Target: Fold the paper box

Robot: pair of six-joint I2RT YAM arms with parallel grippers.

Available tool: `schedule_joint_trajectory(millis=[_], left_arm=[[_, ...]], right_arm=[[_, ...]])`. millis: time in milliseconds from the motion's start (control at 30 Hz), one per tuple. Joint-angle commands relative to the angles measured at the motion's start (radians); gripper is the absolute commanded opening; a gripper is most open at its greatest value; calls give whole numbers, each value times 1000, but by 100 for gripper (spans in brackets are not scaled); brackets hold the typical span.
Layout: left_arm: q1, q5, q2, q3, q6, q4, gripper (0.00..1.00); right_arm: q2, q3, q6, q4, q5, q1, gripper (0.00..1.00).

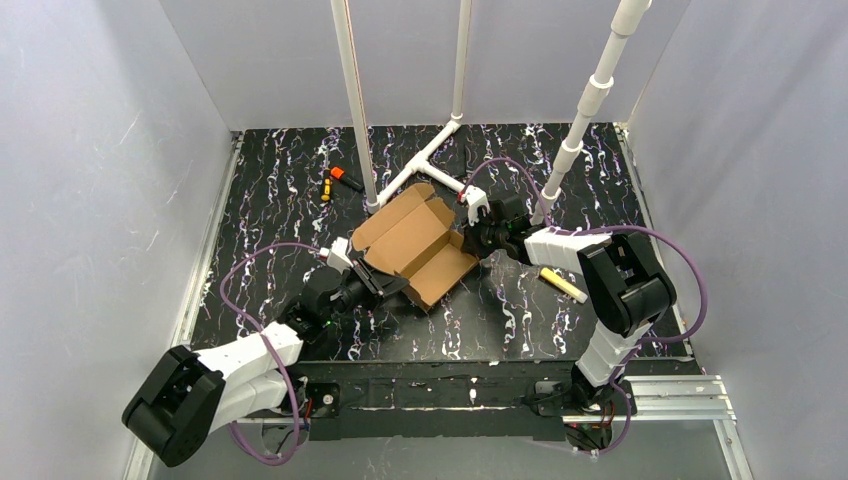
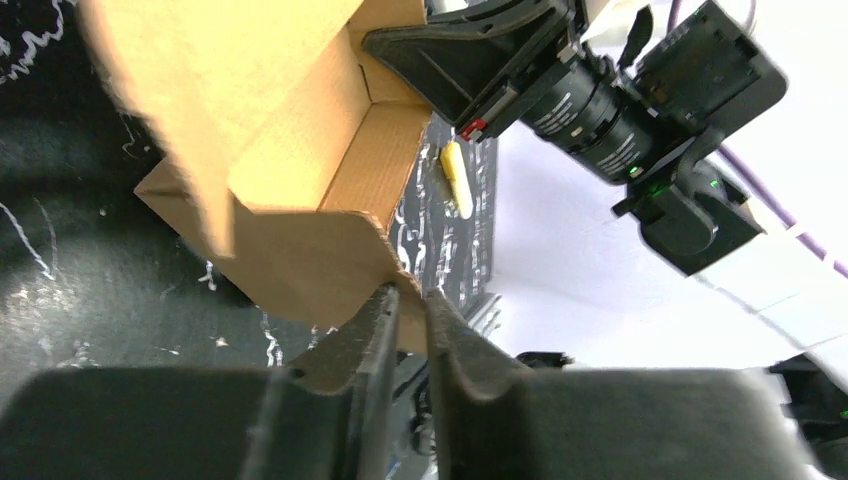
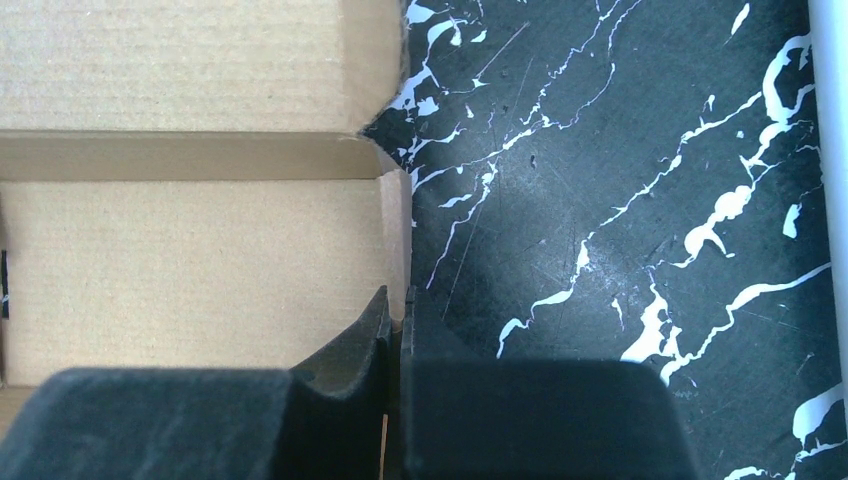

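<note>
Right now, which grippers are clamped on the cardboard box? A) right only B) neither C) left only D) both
A: the left gripper is slightly open at one edge of the cardboard box, and the right gripper pinches the opposite edge.

We are looking at a black tabletop veined with white marbling (image 1: 560,330), and we are taking the white plastic T-shaped pipe fitting (image 1: 437,150) lying at its back as our landmark. A thin white upright pipe (image 1: 461,60) is rising from the fitting's far end. A second white upright pipe (image 1: 352,90) is standing at its near-left end. A thicker, jointed white pipe (image 1: 590,110) is leaning to the fitting's right. A small orange-and-black object (image 1: 345,177) is lying left of the fitting, with a small yellow-and-orange piece (image 1: 326,187) just beside it. A pale yellow cylindrical stick (image 1: 562,284) is resting nearer us, right of the fitting and well apart from it. Pale grey walls (image 1: 100,200) are enclosing everything.
</note>
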Motion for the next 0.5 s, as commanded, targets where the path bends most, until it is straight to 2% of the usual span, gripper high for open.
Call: schedule_joint_trajectory(millis=[0,167,467], left_arm=[[-4,-4,16,-15,18,29,22],[-4,-12,36,-28,17,31,31],[-4,-73,14,-62,11,32,29]], right_arm=[[39,11,-5,-40,-12,9,8],[39,13,-5,-41,-11,9,8],[43,14,-8,-44,-13,9,8]])
